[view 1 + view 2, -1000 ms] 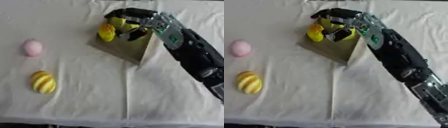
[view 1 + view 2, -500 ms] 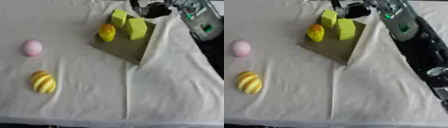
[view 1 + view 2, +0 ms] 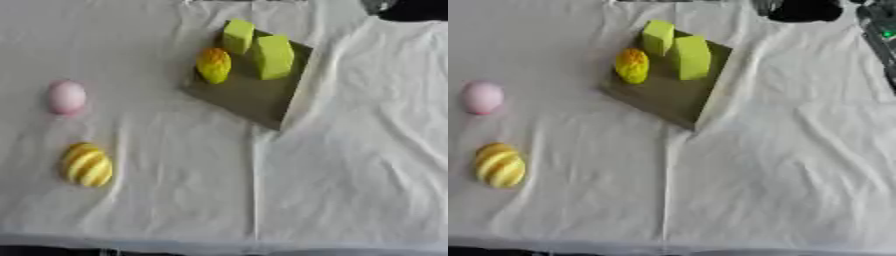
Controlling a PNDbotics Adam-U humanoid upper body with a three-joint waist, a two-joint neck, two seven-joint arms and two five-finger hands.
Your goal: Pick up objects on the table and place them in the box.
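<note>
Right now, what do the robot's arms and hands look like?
Very little of them shows. In the right eye view, a dark arm part runs down the top right edge: black and grey casing with a small green spot. A black, blurred shape sits at the top edge beside it; it may be the right hand, but I cannot tell. No cables or markings can be made out. The left arm and hand are out of view.

Bench draped in a wrinkled white cloth that fills nearly the whole view, with 1 long crease running down its middle. Dark strip beyond the near edge. Soft, even lighting.
</note>
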